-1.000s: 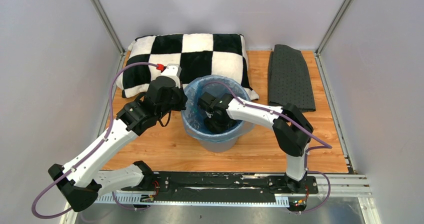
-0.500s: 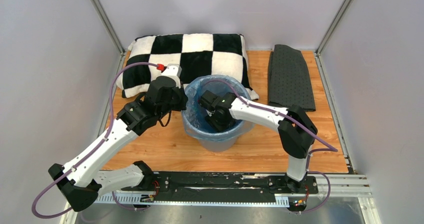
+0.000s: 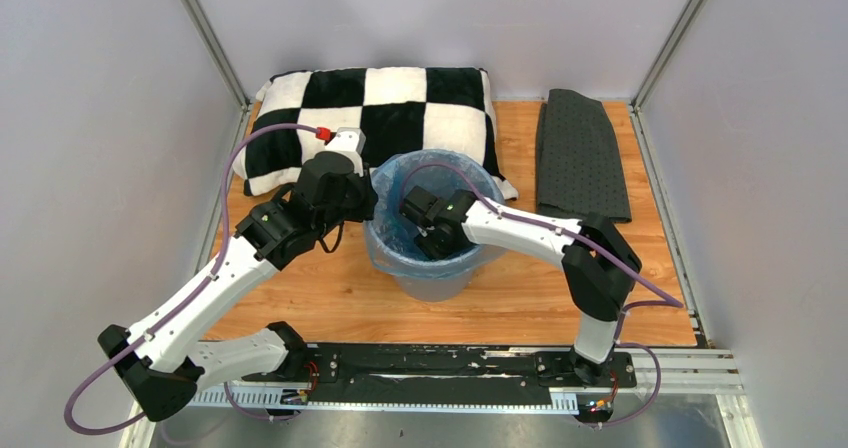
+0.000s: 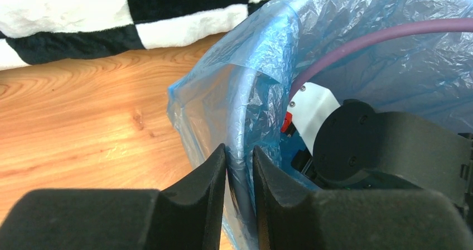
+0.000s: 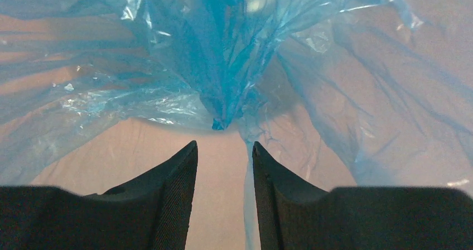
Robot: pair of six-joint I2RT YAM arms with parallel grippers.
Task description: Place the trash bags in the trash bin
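The round light-grey trash bin (image 3: 432, 286) stands mid-table, lined with the translucent light-blue trash bag (image 3: 385, 250), whose edge drapes over the rim. My left gripper (image 4: 240, 163) is shut on the bin's left rim with the bag folded over it (image 4: 241, 110). My right gripper (image 5: 223, 149) is down inside the bin (image 3: 432, 240), jaws open with nothing between them, just above the bin's floor. The bag's gathered bottom (image 5: 220, 121) hangs right in front of its fingertips (image 5: 187, 155).
A black-and-white checkered pillow (image 3: 330, 113) lies behind the bin, touching its far side. A dark grey dotted folded mat (image 3: 580, 153) lies at the back right. Metal frame posts stand at both back corners.
My right gripper has shifted slightly right and up inside the bin, its arm swinging outward. The left gripper has stayed clamped on the rim.
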